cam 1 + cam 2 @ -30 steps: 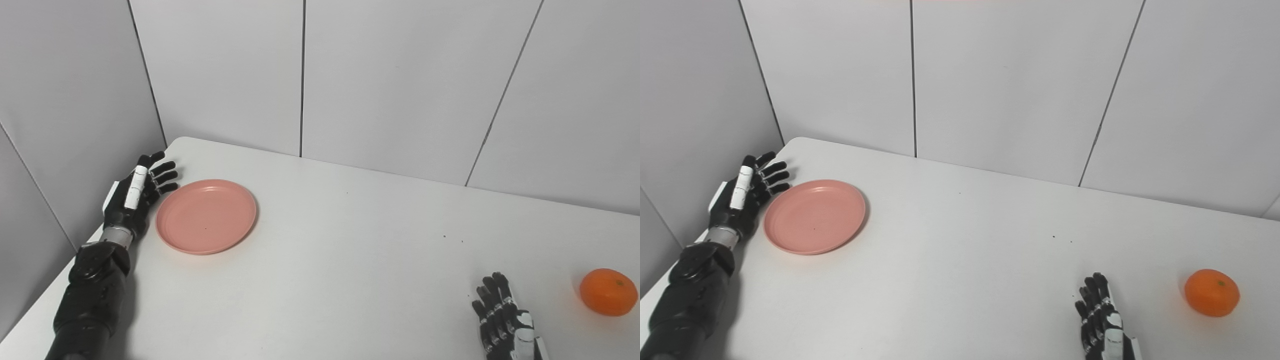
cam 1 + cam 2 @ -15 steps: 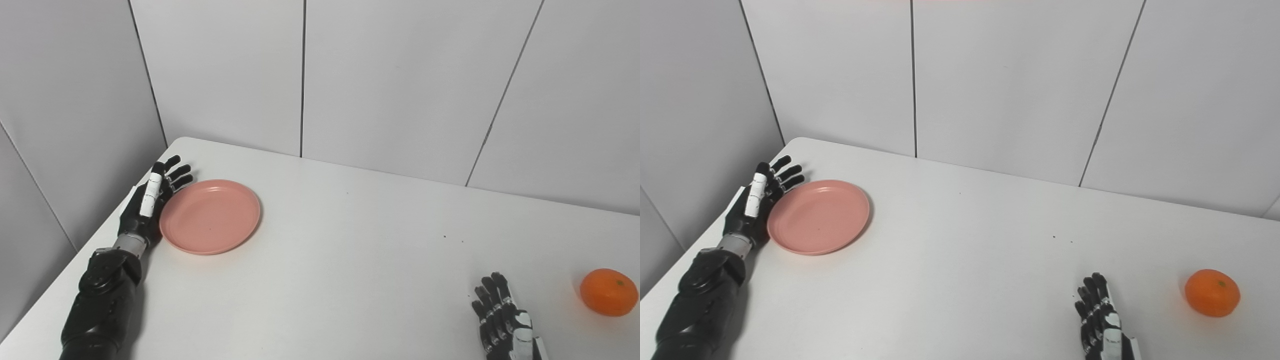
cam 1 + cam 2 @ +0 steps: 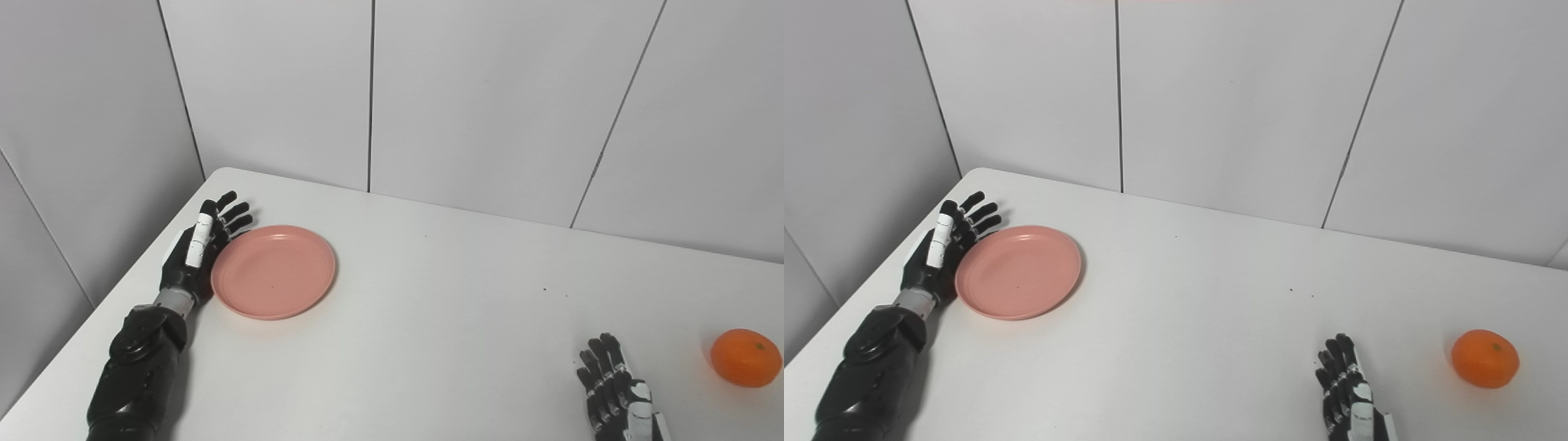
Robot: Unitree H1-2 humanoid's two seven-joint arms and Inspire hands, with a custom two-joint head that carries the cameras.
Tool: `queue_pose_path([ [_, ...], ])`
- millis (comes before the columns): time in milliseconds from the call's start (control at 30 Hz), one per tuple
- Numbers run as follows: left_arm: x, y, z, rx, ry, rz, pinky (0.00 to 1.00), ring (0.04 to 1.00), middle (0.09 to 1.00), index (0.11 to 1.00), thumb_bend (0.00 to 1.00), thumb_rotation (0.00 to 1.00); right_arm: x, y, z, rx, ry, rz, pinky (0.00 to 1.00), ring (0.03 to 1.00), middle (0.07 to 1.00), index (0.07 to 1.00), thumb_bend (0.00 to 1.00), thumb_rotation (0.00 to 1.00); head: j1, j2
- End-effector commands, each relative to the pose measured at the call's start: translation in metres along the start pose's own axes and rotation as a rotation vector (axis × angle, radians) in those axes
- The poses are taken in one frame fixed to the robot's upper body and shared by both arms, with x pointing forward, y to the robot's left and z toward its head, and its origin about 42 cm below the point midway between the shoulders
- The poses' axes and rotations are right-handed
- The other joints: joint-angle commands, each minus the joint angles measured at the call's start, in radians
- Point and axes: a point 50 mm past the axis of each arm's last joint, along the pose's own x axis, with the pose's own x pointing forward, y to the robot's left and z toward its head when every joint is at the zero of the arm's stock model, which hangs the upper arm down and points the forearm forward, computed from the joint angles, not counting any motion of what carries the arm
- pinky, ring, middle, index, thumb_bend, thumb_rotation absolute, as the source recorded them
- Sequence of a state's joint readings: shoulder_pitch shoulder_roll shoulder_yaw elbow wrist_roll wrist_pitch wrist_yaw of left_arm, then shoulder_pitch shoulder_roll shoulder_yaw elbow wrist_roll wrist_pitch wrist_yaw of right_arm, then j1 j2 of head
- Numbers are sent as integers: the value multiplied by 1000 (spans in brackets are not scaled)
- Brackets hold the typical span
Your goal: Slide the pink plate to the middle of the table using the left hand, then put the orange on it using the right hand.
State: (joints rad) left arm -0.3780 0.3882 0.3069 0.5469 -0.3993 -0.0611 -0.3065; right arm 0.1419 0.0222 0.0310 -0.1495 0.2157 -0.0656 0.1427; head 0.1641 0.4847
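Observation:
The pink plate (image 3: 274, 271) lies flat on the white table (image 3: 429, 306), toward its far left. My left hand (image 3: 197, 252) stands on edge with its fingers straight and apart, pressed against the plate's left rim; it holds nothing. An orange (image 3: 745, 358) rests near the right edge of the table. My right hand (image 3: 615, 392) stands on edge, open, at the bottom of the picture, a short way left of the orange and not touching it.
White wall panels (image 3: 478, 104) rise behind the table, and another panel (image 3: 79, 135) stands close along its left side. The table's left edge (image 3: 122, 288) runs just beside my left forearm. A few dark specks (image 3: 544, 289) dot the tabletop.
My left hand has moved right against the plate's rim and pushed the plate a short way to the right. The right hand and the orange have stayed put.

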Motion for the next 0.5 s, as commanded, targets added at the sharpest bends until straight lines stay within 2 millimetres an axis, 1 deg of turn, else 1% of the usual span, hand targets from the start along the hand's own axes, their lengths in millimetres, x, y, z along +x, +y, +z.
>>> queue_pose_path([
  [0,2,-7,4,-24,-11,-40,785,856,871,900,950,836,-24,-8,-27,15,104,-27,1000,970,962,963,811,1000,0,0],
  [200,4,-20,0,-27,-7,-54,771,840,858,872,938,836,-24,-7,-27,12,107,-29,1000,968,958,958,813,1000,-2,1],
  [300,5,-27,0,-31,-4,-53,746,823,855,875,929,841,-24,-7,-27,13,107,-31,1000,965,957,958,812,1000,-4,3],
  [400,5,-35,0,-45,4,-59,745,819,855,871,926,843,-24,-6,-26,15,104,-31,1000,960,952,955,810,1000,-7,6],
  [467,4,-43,-1,-61,16,-67,747,814,849,857,965,821,-25,-5,-25,13,104,-29,1000,957,951,953,811,1000,-9,7],
])
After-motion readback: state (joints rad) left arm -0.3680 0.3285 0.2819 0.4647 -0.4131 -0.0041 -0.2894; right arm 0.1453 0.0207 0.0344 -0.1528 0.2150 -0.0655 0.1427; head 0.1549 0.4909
